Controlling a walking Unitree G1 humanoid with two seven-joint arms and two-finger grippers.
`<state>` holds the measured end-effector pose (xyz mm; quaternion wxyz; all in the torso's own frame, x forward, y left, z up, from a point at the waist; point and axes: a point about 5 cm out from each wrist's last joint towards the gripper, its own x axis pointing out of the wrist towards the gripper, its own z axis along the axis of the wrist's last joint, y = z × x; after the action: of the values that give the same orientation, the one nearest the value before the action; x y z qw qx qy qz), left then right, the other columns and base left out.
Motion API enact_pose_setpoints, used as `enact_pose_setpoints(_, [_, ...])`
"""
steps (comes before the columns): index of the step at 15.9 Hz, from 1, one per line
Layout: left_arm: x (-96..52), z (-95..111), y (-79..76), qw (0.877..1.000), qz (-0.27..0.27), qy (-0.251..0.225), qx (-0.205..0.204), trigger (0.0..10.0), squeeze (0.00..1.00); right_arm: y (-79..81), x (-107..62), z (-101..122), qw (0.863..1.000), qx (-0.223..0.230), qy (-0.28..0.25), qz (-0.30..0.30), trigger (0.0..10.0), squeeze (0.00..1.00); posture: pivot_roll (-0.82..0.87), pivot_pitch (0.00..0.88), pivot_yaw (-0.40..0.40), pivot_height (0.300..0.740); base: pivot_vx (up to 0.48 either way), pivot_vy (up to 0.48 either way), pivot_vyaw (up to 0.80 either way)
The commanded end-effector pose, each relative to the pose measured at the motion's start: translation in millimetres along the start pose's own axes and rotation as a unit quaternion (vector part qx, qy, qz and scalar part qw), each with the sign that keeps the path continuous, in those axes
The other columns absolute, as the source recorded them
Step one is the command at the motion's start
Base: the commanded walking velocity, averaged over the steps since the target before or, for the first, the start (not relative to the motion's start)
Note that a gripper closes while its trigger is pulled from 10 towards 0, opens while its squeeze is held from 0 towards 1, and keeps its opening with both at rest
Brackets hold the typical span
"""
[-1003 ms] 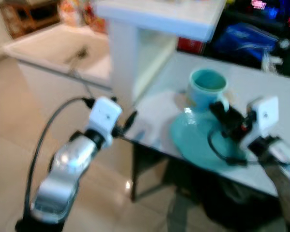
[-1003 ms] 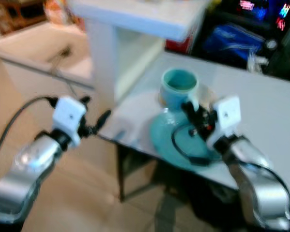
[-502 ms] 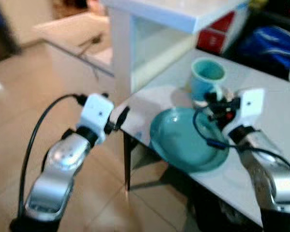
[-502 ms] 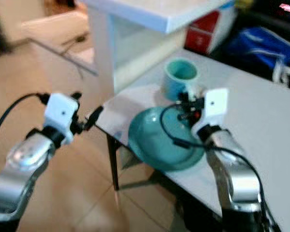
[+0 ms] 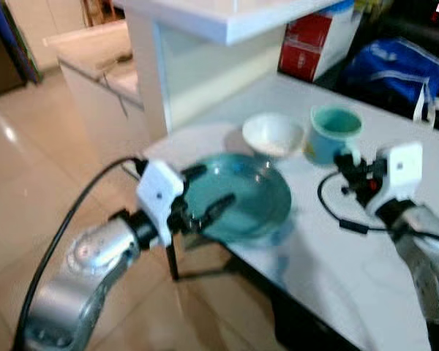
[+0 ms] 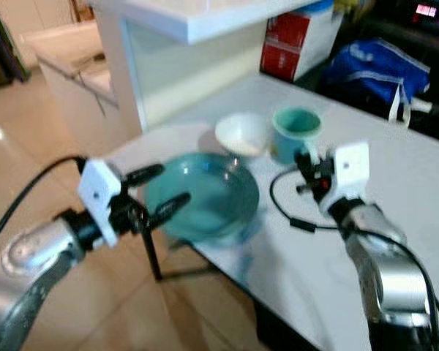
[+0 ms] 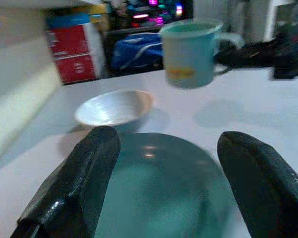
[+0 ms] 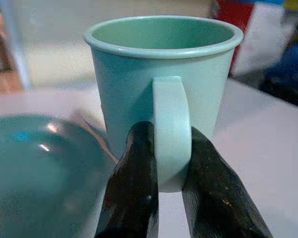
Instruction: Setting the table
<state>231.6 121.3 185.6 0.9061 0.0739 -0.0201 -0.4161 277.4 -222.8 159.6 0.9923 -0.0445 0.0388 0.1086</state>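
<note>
Holding the teal mug [image 8: 161, 74] by its handle, your right tool [image 8: 161, 163] had carried it to the teal plate's [image 5: 241, 201] two o'clock beside the white bowl [image 5: 272, 133]; your left tool [image 5: 205, 197], spread open, had reached the plate's rim.

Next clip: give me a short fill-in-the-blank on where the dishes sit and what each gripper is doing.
1. The right gripper is shut on the mug's ____.
2. The left gripper's fingers are ____, reaching at the teal plate.
3. The small bowl between plate and mug is coloured ____.
4. All three dishes stand on the ____.

Missing words: handle; open; white; table
</note>
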Motion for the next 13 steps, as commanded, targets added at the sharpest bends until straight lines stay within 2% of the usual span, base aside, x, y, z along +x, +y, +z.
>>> enact_pose_setpoints(1, [-1.2,0.1,-3.4,1.000,-0.019,0.006,-0.008,10.0,0.00,-1.5,4.2,-1.0,1.000,0.007,0.003,-0.011,10.0,0.00,-0.02,0.000,-0.015,0.740,0.000,0.000,0.00])
enact_pose_setpoints(2, [-1.7,-0.9,-2.9,1.000,-0.019,0.010,-0.008,10.0,0.00,-0.7,6.9,-3.7,1.000,0.019,0.006,-0.016,10.0,0.00,-0.02,0.000,-0.012,0.740,0.000,0.000,0.00])
enact_pose_setpoints(3, [-2.9,-5.8,0.7,1.000,-0.014,0.028,0.003,10.0,0.00,5.7,19.0,-14.7,0.998,0.058,0.009,-0.028,10.0,0.00,-0.02,0.000,-0.009,0.740,0.000,0.000,0.00])
enact_pose_setpoints(5, [-4.2,-6.2,3.5,0.999,-0.012,0.032,0.005,10.0,0.00,11.8,31.8,-25.1,0.997,0.073,0.013,-0.034,10.0,0.00,-0.01,0.000,-0.009,0.740,0.000,0.000,0.00])
enact_pose_setpoints(8, [-7.7,-4.6,2.1,0.999,-0.017,0.035,0.002,10.0,0.00,3.1,43.4,-40.6,0.993,0.063,0.038,-0.092,10.0,0.00,0.00,0.001,-0.014,0.740,0.000,0.000,0.00])
enact_pose_setpoints(13, [-9.8,-6.1,-0.2,0.999,-0.032,0.042,-0.004,10.0,0.00,-3.3,41.7,-45.2,0.993,0.048,0.035,-0.101,10.0,0.00,0.00,0.006,-0.011,0.740,0.000,0.000,0.00])
